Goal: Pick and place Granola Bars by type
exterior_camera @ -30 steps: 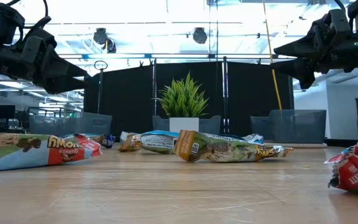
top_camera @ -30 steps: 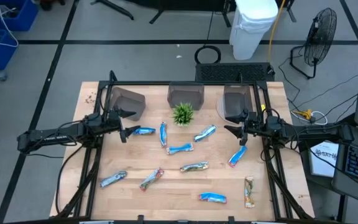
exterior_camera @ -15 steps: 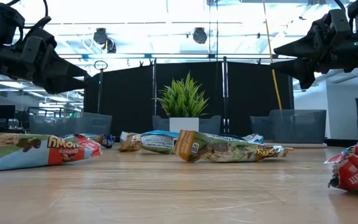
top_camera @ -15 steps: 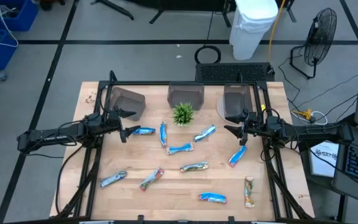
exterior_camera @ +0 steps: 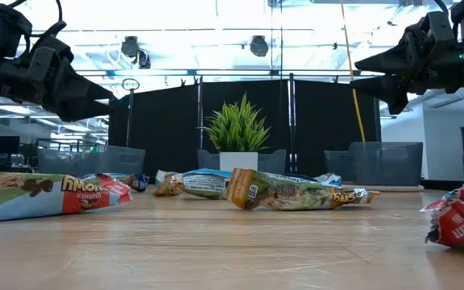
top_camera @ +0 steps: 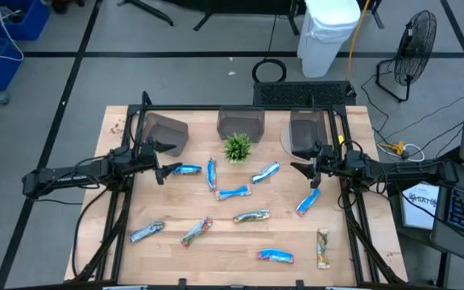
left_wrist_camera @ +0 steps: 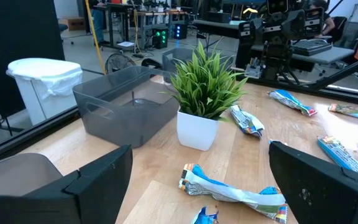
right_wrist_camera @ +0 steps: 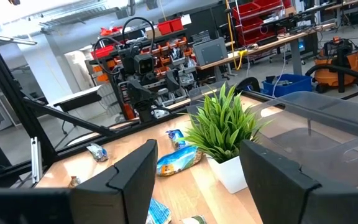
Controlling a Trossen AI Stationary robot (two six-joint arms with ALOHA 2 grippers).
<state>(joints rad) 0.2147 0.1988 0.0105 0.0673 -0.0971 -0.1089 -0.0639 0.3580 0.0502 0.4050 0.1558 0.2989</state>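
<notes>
The left gripper (top_camera: 161, 171) hangs above the counter (top_camera: 216, 250) with its jaws spread wide and nothing between them; in its own wrist view the two dark fingers (left_wrist_camera: 98, 180) frame open air. The right gripper (top_camera: 310, 171) hovers on the opposite side, jaws also parted though less so, and also empty.

The Granola Bars (top_camera: 232, 193) lie scattered flat across the counter: a blue one (top_camera: 185, 169) just beside the left gripper, another blue one (top_camera: 307, 202) near and below the right, more around the small plant (top_camera: 237, 147), and several along the near edge. Three grey bins (top_camera: 241, 122) stand in a row at the far side, apparently empty.

I'd worry about the shiny wrappers: a pinch on a crimped end could slide off, or jaws coming down flat could shove a bar away. The two bars meeting near the centre could get grabbed together. The plant stands close to a likely path toward the middle bin and could be knocked.

From overhead the wrapper types are hard to tell apart beyond colour, and the level view cuts off the bars at both edges (exterior_camera: 457, 221).
</notes>
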